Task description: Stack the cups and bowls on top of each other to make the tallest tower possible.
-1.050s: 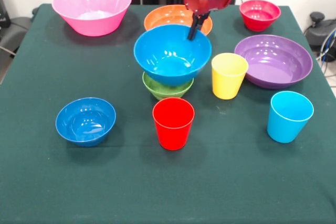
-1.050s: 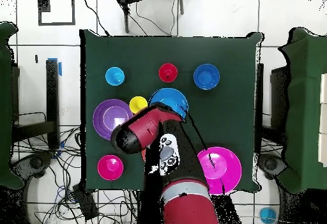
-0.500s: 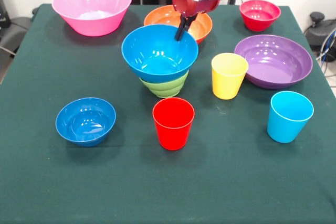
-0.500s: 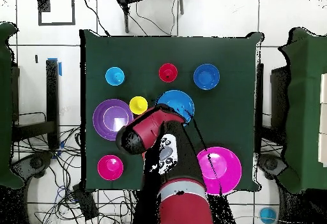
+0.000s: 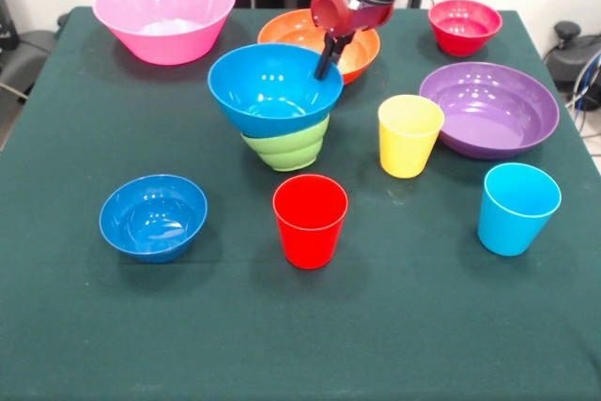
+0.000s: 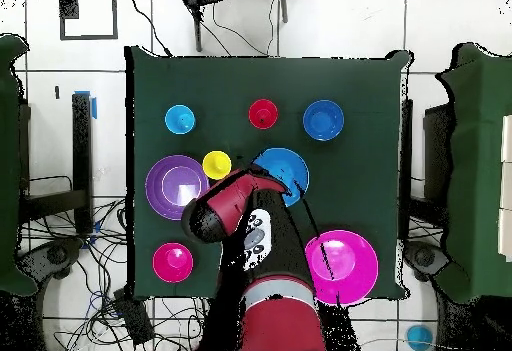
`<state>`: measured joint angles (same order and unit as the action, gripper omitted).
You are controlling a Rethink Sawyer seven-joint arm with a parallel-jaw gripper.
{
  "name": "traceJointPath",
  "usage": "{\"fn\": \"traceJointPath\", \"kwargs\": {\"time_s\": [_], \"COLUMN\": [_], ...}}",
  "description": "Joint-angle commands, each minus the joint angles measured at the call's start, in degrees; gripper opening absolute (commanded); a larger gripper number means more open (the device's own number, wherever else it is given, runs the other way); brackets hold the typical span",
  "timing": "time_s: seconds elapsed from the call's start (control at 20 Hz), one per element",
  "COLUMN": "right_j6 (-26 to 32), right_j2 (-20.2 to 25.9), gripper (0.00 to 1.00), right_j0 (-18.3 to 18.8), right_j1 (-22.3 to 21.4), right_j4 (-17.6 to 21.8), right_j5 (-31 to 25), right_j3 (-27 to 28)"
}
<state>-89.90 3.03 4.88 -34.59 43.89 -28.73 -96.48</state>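
Large blue bowl shifted left atop green bowl; jaws clenched on its far rim.

— Any writing to read on the cups, the bowls or the table cloth?

— None that I can make out. They are plain coloured plastic on plain green cloth.

— And on the robot arm?

— A pale patch shows on the arm from above, too blurred to read.
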Motion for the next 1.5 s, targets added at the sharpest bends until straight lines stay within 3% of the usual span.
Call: {"fn": "traceJointPath", "kwargs": {"time_s": [0.05,0.5,1.5], "right_j6": [-7.25,-7.05,-4.81], "right_j2": [2.35,3.62,2.23], "gripper": [0.00,0.00,0.00], "right_j0": [-0.97,-0.76,-1.50], "right_j1": [2.31,2.91,4.74], "right_j4": [1.23,-0.19,-0.45], "right_j5": [6.89,10.57,6.13], "right_j3": [3.16,3.19,5.28]}}
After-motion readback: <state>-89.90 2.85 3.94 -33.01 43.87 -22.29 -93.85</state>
